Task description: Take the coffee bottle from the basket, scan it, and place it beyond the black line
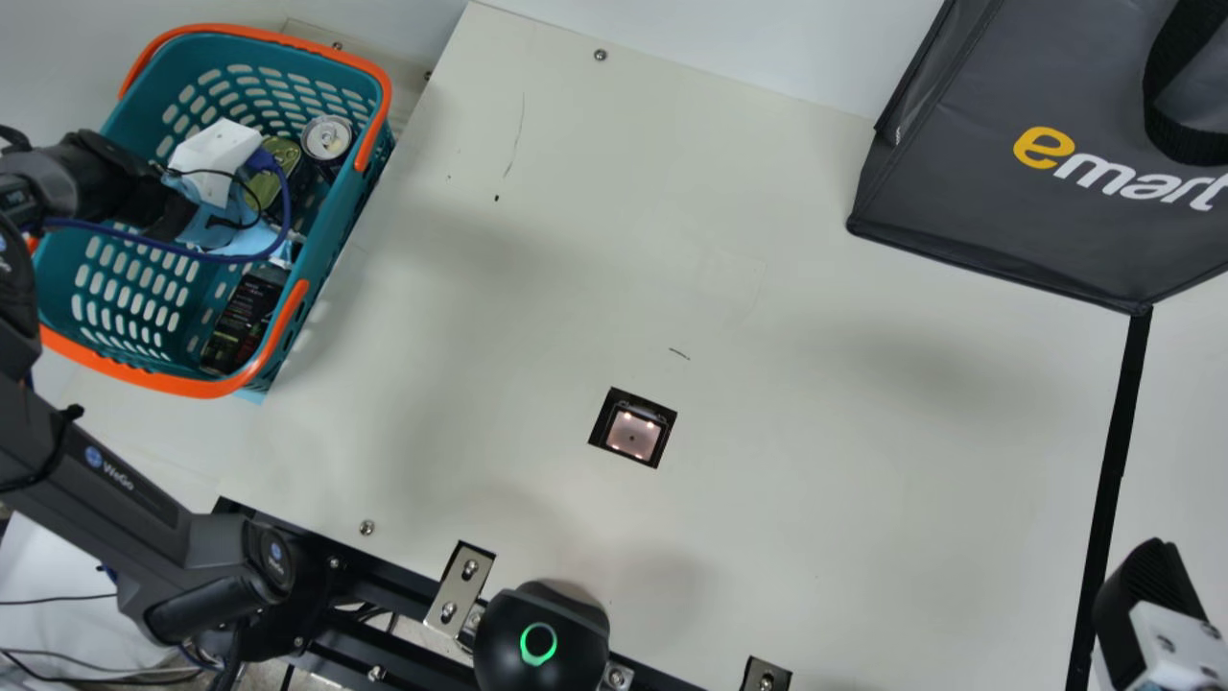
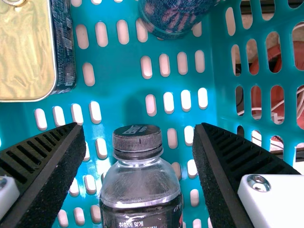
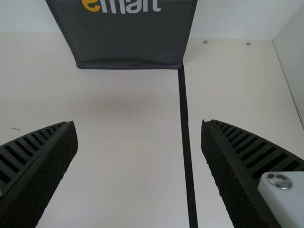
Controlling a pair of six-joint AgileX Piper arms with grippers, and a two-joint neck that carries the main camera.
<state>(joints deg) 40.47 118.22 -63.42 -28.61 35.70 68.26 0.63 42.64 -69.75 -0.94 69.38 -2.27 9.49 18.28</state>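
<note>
Cream table, black line, grey bag beside pale wall, left gripper and right gripper wide open, empty.

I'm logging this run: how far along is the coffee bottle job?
Only the approach looks done: the left gripper is open in the basket, its fingers either side of the bottle. Nothing is in hand, with gaps beside the bottle. Left: grasping and lifting it, scanning it at the scanner, placing it beyond the black line.

gry bag on tbl | gold-top tin | silver-top can, upright, nr tin
</note>
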